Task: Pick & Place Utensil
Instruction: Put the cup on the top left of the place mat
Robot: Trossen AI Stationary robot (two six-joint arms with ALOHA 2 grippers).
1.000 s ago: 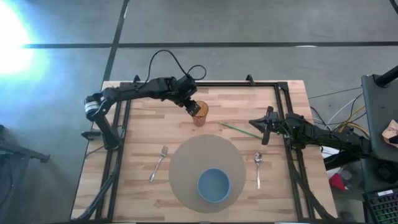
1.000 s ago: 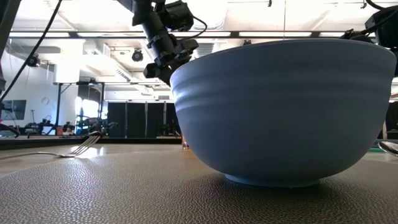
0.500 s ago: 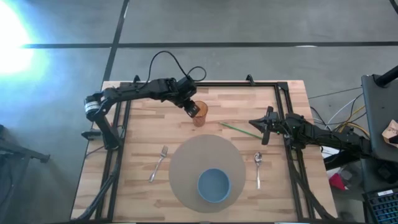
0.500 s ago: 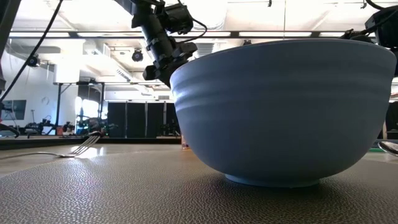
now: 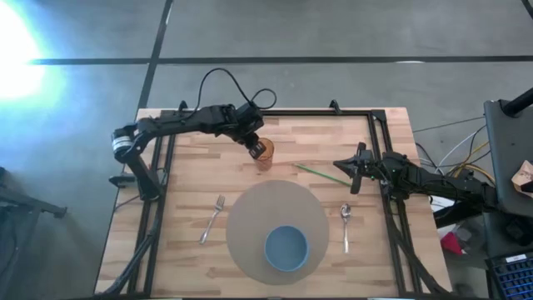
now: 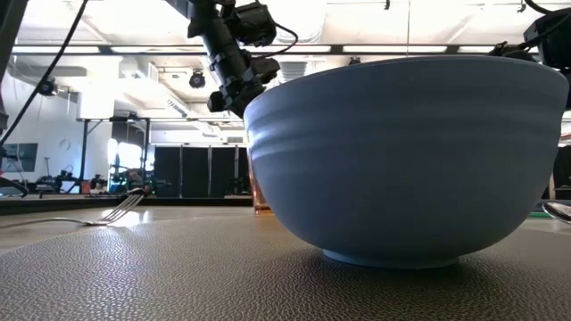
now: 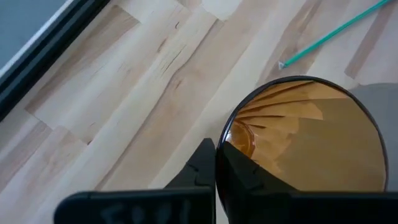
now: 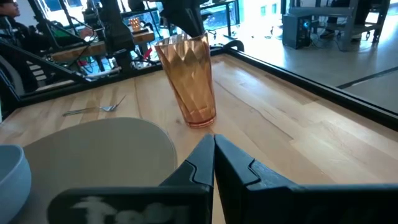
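Observation:
An amber faceted cup stands tilted on the wooden table at the far middle, just beyond the round grey mat. My left gripper is shut on the cup's rim; the left wrist view looks down into the cup. A thin green stick lies on the wood right of the cup. A fork lies left of the mat and a spoon right of it. My right gripper is shut and empty, near the stick's right end. My left gripper pinches the cup's wall at the rim, on its left side, one finger outside and one finger inside. The fingers come from above, slanting down. The cup leans, with its base on the table.
A blue bowl sits on the near part of the mat and fills most of the low view. Black rails run along the table's left, far and right edges. Bare wood lies left of the cup.
My left gripper has just shut on the cup's rim. More of the cup now shows beside the bowl in the low view.

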